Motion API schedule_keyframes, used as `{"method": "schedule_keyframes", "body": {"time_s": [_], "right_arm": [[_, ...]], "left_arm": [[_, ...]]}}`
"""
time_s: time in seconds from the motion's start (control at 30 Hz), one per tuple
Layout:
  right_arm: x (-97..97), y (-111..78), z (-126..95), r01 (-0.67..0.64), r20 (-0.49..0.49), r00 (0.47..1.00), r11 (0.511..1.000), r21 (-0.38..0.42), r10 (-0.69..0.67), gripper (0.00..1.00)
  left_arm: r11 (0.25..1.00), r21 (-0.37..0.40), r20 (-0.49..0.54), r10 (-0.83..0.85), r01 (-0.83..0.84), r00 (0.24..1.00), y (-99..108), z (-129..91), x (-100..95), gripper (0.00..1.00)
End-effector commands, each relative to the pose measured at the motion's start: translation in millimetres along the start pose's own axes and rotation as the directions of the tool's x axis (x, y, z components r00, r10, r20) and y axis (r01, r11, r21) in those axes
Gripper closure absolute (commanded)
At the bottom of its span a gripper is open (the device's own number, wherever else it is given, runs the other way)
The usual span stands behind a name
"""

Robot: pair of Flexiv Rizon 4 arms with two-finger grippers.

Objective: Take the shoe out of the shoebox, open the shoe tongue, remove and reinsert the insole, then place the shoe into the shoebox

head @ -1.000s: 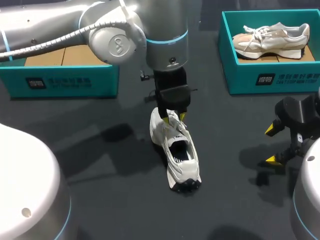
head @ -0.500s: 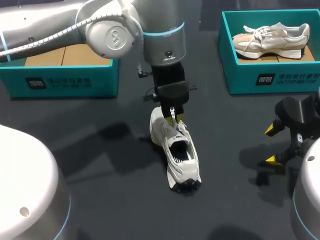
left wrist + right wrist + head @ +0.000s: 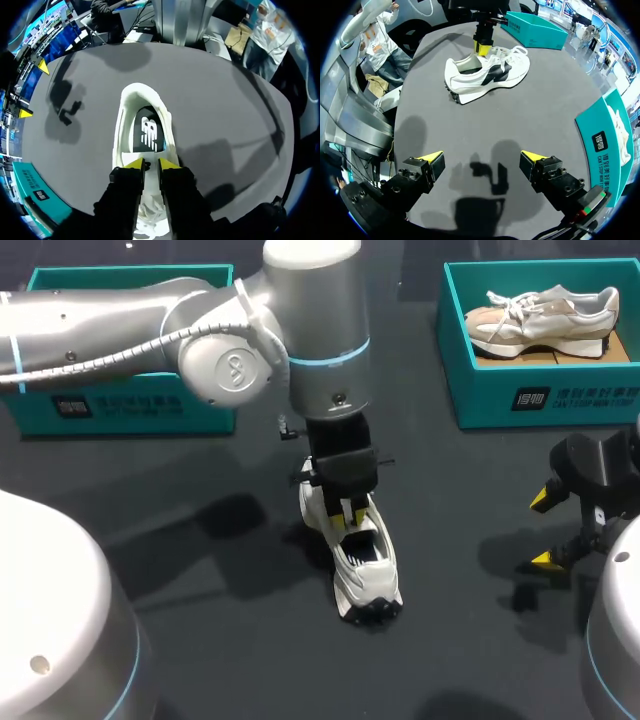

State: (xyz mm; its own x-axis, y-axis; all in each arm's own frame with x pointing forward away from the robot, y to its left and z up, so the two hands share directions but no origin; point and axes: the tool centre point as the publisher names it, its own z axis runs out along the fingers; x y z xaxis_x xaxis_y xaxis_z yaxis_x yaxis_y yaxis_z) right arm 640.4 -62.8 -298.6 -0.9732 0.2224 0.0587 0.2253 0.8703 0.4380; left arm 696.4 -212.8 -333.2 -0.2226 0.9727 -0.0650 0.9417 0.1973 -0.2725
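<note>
A white shoe with a dark side mark lies on the dark table, its toe pointing away from me and its heel toward me. My left gripper stands straight down over the front of its opening. In the left wrist view its fingers are nearly together, shut on the shoe tongue at the front edge of the opening, and the dark insole shows just ahead of them. The right wrist view shows the shoe on its sole with the left gripper above it. My right gripper hangs open and empty near the table's right edge.
A teal shoebox at the back right holds a second, beige-and-white shoe. Another teal box stands at the back left, partly behind my left arm. Bare table lies between the shoe and my right gripper.
My left gripper narrowed its fingers over the laces, then slid along the shoe toward me to the front of the opening. The right arm has stayed still.
</note>
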Motion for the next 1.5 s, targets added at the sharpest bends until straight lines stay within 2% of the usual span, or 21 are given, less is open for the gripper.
{"method": "schedule_keyframes", "body": {"time_s": [0.03,0.2,0.33,0.57,0.77,0.83,0.97,1.0,1.03,1.13,1.3,1.37,1.5], "right_arm": [[2.1,-0.7,0.0,0.0,0.004,1.0,1.0,0.001,0.0,0.0],[2.1,-0.7,0.0,0.0,0.004,1.0,1.0,0.001,0.0,0.0],[2.1,-0.7,0.0,0.0,0.004,1.0,1.0,0.001,0.0,0.0],[2.1,-0.7,0.0,0.0,0.004,1.0,1.0,0.001,0.0,0.0],[2.1,-0.7,0.0,0.0,0.004,1.0,1.0,0.001,0.0,0.0],[2.1,-0.7,0.0,0.0,0.004,1.0,1.0,0.001,0.0,0.0],[2.1,-0.7,0.0,0.0,0.004,1.0,1.0,0.001,0.0,0.0],[2.1,-0.7,0.0,0.0,0.004,1.0,1.0,0.001,0.0,0.0],[2.1,-0.7,0.0,0.0,0.004,1.0,1.0,0.001,0.0,0.0],[2.1,-0.7,0.0,0.0,0.004,1.0,1.0,0.001,0.0,0.0],[2.1,-0.7,0.0,0.0,0.004,1.0,1.0,0.001,0.0,0.0],[2.1,-0.7,0.0,0.0,0.004,1.0,1.0,0.001,0.0,0.0],[2.1,-0.7,0.0,0.0,0.004,1.0,1.0,0.001,0.0,0.0]], "left_arm": [[1.0,0.01,-0.004,0.006,-0.006,1.0,0.4,10.4,-8.2,0.81],[0.999,-0.025,0.023,0.028,-0.027,0.999,-11.9,-6.8,-8.3,0.77],[0.999,-0.036,0.028,0.036,-0.035,0.999,-15.8,-11.4,-9.8,0.74],[1.0,-0.015,-0.014,0.015,-0.015,1.0,-8.0,12.0,-17.7,0.73],[1.0,-0.002,0.006,0.016,-0.016,1.0,-15.2,10.8,-14.5,0.7],[1.0,-0.009,0.016,0.019,-0.019,1.0,-22.3,5.5,-12.4,0.61],[0.999,-0.034,0.037,0.013,-0.012,0.999,-37.0,-9.5,-7.9,0.53],[0.999,-0.042,0.044,0.009,-0.007,0.999,-40.8,-13.5,-7.0,0.43],[0.999,-0.043,0.049,-0.005,0.007,0.999,-43.8,-17.6,-6.2,0.28],[0.997,-0.037,0.062,-0.066,0.068,0.996,-51.3,-29.1,-4.7,0.02],[0.976,0.059,0.079,-0.216,0.212,0.973,-63.4,-44.4,-3.3,0.0],[0.961,0.047,0.073,-0.276,0.274,0.958,-67.6,-51.0,-3.0,0.0],[0.961,0.047,0.073,-0.276,0.274,0.958,-67.6,-51.0,-3.0,0.0]]}}
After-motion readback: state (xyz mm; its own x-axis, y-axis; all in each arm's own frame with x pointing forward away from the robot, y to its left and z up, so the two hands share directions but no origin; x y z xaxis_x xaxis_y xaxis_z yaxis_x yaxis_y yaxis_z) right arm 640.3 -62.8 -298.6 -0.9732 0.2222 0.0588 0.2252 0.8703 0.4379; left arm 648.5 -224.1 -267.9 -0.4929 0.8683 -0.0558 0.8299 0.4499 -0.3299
